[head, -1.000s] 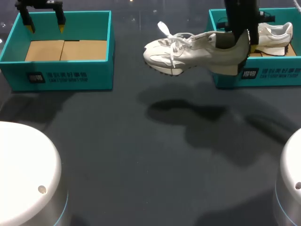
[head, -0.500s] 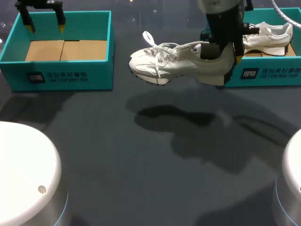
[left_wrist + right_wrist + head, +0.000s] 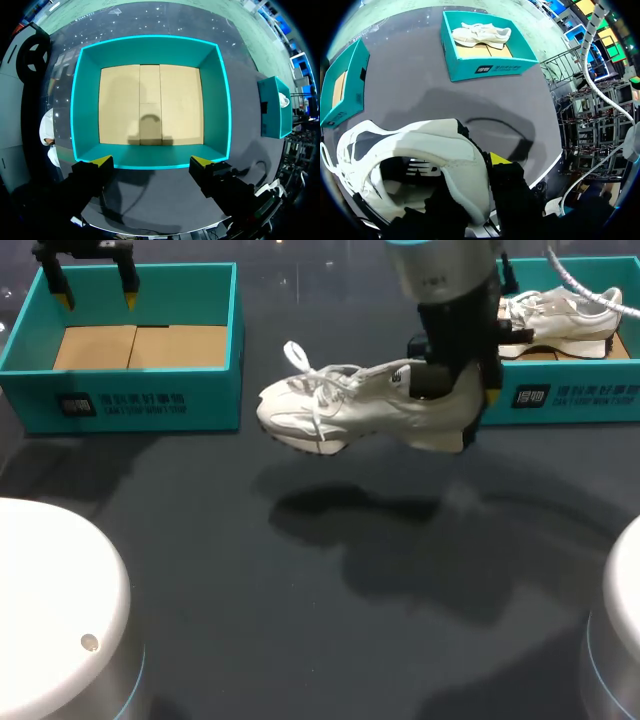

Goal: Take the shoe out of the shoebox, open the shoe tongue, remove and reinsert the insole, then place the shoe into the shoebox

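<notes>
Right gripper pinching shoe heel, aloft — left gripper spread above left shoebox.

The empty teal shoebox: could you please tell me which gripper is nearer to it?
Left. The left gripper hangs open over the back wall of the empty shoebox; the right gripper is off to its side, shut on the heel of the white shoe.

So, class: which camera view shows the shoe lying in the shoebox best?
The right wrist view: the shoe lies whole in its shoebox. In the head view the right arm hides one end; the left wrist view shows only a white sliver over the box wall.
</notes>
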Robot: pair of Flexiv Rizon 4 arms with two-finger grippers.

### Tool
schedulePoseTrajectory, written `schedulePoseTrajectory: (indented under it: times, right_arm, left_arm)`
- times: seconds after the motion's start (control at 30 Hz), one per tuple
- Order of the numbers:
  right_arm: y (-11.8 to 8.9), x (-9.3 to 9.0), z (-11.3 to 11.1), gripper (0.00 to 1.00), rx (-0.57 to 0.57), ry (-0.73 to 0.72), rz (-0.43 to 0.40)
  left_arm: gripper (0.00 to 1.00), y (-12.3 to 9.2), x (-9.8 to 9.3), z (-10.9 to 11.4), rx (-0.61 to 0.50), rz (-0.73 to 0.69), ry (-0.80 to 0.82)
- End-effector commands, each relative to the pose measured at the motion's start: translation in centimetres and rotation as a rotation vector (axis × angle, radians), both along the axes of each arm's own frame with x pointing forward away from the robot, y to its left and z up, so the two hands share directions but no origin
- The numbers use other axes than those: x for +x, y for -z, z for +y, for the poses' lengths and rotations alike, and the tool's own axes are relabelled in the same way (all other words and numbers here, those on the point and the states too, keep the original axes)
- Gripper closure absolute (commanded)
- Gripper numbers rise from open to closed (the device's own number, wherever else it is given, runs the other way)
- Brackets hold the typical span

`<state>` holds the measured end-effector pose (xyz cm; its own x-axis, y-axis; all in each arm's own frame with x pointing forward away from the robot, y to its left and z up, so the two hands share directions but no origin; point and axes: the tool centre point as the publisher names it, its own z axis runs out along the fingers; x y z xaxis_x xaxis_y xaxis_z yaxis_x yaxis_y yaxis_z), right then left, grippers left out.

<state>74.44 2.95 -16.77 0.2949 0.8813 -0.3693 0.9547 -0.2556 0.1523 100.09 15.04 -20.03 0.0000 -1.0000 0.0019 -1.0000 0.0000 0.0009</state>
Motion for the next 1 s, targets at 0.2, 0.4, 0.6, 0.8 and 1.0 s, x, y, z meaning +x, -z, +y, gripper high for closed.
schedulePoseTrajectory:
  times: [0.2,0.4,0.6,0.8,1.0]
  right_arm:
    - [3.9,-3.5,4.0,1.0,-0.038,-0.01,-0.019]
    - [5.1,-4.3,4.9,1.0,-0.027,-0.009,-0.013]
    - [5.1,-4.3,4.9,1.0,-0.027,-0.009,-0.013]
    - [5.9,-4.6,5.7,1.0,-0.032,-0.009,-0.014]
    - [9.1,-5.2,7.3,1.0,-0.051,-0.008,0.016]
  left_arm:
    - [0.0,0.0,0.0,0.0,0.001,0.0,0.0]
    - [0.0,0.0,0.0,0.0,0.001,0.0,0.0]
    - [0.0,0.0,0.0,0.0,0.001,0.0,0.0]
    - [0.0,0.0,0.0,0.0,0.001,0.0,0.0]
    - [0.0,0.0,0.0,0.0,0.001,0.0,0.0]
